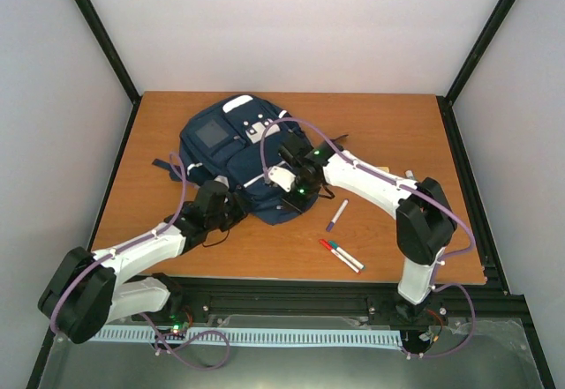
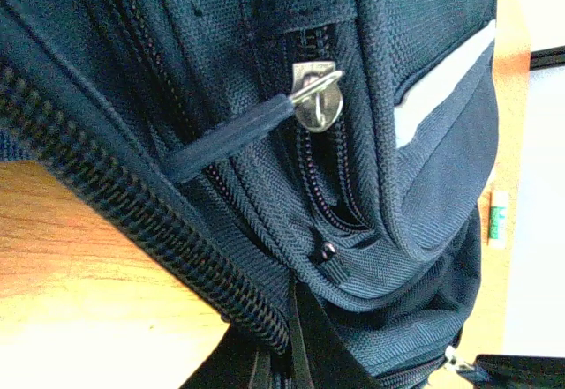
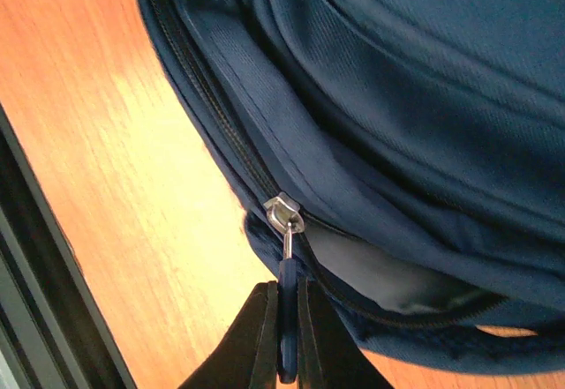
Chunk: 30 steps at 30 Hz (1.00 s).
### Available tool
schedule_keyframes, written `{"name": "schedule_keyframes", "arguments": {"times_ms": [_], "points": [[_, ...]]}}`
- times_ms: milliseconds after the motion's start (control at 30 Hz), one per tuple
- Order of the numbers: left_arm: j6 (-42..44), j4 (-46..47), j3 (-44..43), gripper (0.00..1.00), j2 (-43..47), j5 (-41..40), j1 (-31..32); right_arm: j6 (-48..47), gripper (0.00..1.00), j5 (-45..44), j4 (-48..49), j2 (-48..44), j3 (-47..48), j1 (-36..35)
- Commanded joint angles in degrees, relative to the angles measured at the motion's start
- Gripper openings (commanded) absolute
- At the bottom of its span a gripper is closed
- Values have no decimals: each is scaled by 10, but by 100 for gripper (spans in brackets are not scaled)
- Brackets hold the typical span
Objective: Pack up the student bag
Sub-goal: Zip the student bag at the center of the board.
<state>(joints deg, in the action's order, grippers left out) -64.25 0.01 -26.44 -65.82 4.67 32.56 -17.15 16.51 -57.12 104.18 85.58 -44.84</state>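
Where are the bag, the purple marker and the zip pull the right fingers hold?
bag [image 1: 225, 161]: top view, front panel.
purple marker [image 1: 337, 215]: top view, mid-barrel.
zip pull [image 3: 287, 323]: right wrist view, blue tab between the fingers [image 3: 252, 349].

A purple-capped marker [image 1: 336, 215] lies on the wooden table [image 1: 397, 133], two more markers [image 1: 342, 256] side by side near it.

No lettering is legible, not even on the white label [image 1: 238, 104] of the student bag [image 1: 231, 155].
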Motion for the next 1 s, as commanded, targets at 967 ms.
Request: {"name": "schedule_keyframes", "arguments": {"times_ms": [967], "points": [[54,-33,-13,1,8,-82,-9,-97,3,-34,86,-88,-137,140]]}}
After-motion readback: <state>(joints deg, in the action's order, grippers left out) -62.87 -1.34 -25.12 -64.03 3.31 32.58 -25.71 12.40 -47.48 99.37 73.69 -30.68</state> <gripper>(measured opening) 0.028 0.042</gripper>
